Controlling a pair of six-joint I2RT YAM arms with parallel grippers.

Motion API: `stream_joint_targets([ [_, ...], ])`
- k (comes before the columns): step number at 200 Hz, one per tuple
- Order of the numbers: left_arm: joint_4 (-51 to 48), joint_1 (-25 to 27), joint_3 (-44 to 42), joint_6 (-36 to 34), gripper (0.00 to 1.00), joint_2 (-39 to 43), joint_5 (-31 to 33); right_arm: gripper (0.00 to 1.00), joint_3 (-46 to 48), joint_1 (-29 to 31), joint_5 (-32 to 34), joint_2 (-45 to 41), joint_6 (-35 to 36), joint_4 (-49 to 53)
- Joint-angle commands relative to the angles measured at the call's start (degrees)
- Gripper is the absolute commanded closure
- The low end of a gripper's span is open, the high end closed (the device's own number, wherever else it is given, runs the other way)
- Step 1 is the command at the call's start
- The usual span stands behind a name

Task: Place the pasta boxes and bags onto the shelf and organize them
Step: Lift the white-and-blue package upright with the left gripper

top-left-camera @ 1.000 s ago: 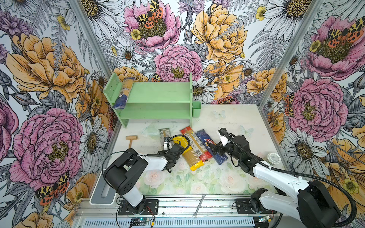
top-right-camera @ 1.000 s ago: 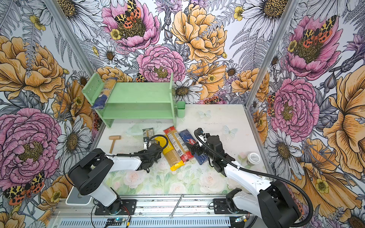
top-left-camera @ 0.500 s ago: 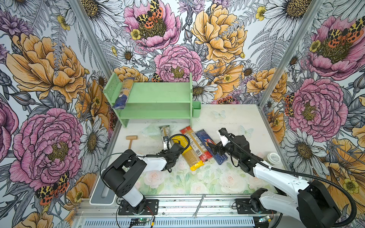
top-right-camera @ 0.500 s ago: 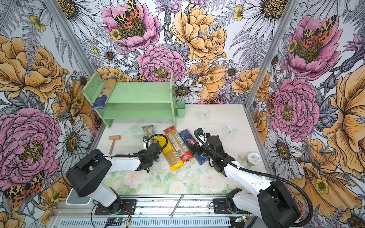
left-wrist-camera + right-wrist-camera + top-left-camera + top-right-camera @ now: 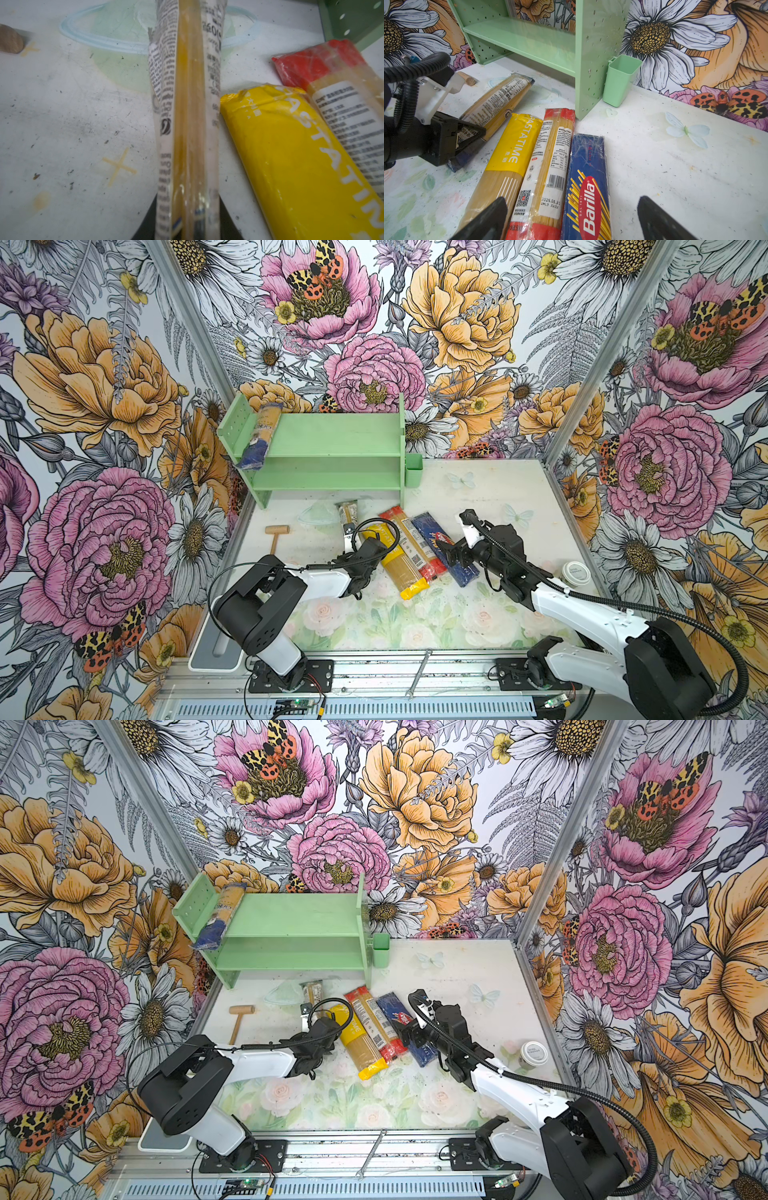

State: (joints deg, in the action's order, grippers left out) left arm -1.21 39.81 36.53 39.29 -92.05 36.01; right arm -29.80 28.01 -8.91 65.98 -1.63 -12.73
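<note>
My left gripper (image 5: 188, 224) is shut on the near, dark blue end of a clear spaghetti bag (image 5: 189, 104) lying on the table; it shows in both top views (image 5: 348, 514). Beside it lie the yellow bag (image 5: 397, 560), the red-ended clear bag (image 5: 411, 543) and the dark blue Barilla box (image 5: 588, 187). My right gripper (image 5: 572, 204) hangs open just over the red-ended bag and the Barilla box, touching neither. The mint-green shelf (image 5: 328, 448) stands at the back, with a blue-ended bag (image 5: 259, 439) on its top tier at the left end.
A wooden mallet (image 5: 276, 533) lies left of the packs. A small green cup (image 5: 413, 475) hangs on the shelf's right side. A white-lidded jar (image 5: 575, 572) stands near the right wall. A grey tray (image 5: 216, 649) sits at the front left edge.
My left gripper has shut on the near end of the clear spaghetti bag. The right arm has not moved.
</note>
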Motion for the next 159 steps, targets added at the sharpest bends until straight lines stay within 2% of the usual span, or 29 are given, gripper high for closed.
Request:
stream_joint_targets([
  [1, -6.8, -0.6, -0.7, 2.2, 1.0, -6.0, -13.3, 0.01, -5.1, -0.5, -2.8, 2.1, -2.3, 3.9],
  [35, -6.9, -0.6, 2.5, 1.4, 1.0, -9.5, -18.8, 0.01, -8.6, -0.3, -4.9, 4.0, -4.1, 6.1],
  [78, -7.8, -0.7, 2.7, 2.1, 1.0, -5.6, -17.4, 0.01, -10.3, -0.3, -3.8, 4.9, -3.5, 6.7],
  [119, -13.3, -1.0, 5.0, -1.0, 1.0, -1.9, -15.2, 0.0, -11.1, -0.4, -2.4, 6.0, -3.5, 5.7],
  [159, -14.1, -2.3, 5.1, -1.3, 1.0, 1.5, -16.9, 0.01, -12.8, -0.3, -2.7, 7.3, -3.5, 6.8],
])
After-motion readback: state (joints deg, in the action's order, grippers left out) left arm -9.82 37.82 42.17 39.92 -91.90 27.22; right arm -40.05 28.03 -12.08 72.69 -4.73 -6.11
